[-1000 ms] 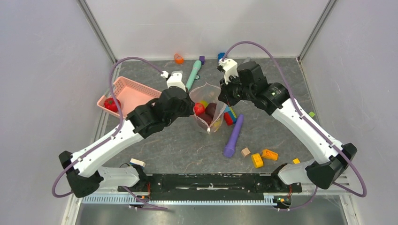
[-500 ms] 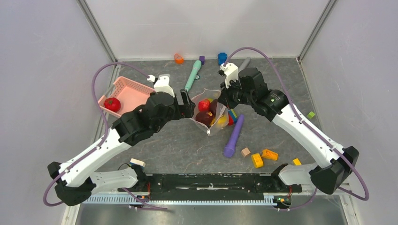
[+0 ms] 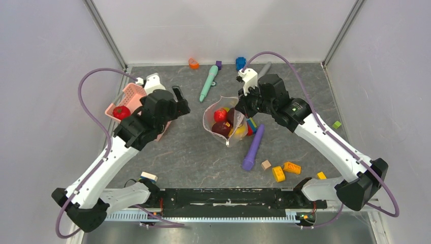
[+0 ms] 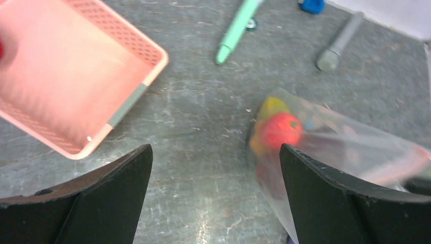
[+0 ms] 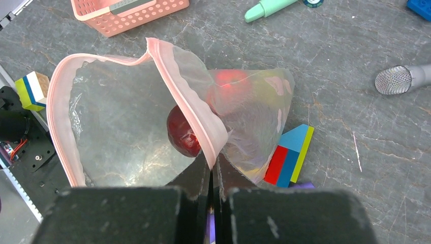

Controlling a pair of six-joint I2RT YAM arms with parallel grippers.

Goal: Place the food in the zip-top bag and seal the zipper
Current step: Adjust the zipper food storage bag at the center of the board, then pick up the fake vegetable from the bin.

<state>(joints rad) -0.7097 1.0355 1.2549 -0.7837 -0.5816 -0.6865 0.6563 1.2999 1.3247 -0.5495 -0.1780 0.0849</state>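
Observation:
The clear zip-top bag (image 3: 216, 109) stands open mid-table, and my right gripper (image 3: 242, 108) is shut on its rim. In the right wrist view that gripper (image 5: 211, 158) pinches the pink zipper (image 5: 188, 96), holding the mouth wide. Inside the bag lies food: a red piece (image 3: 220, 115), a maroon piece (image 5: 183, 134) and a yellow one (image 3: 239, 130). One more red food piece (image 3: 121, 112) sits in the pink basket (image 3: 133, 91). My left gripper (image 3: 180, 99) hovers open and empty between basket and bag (image 4: 330, 152), its fingertips (image 4: 145, 152) wide apart.
A purple stick (image 3: 253, 147) and a multicoloured block (image 5: 289, 152) lie just right of the bag. A teal stick (image 3: 209, 82), a grey microphone toy (image 5: 401, 79), a blue block (image 3: 240, 62) and an orange piece (image 3: 193, 63) lie at the back. Yellow blocks (image 3: 284, 170) sit front right.
My left gripper opened at the bag, left a red food piece inside, and swung back left toward the basket. The right gripper kept hold of the rim.

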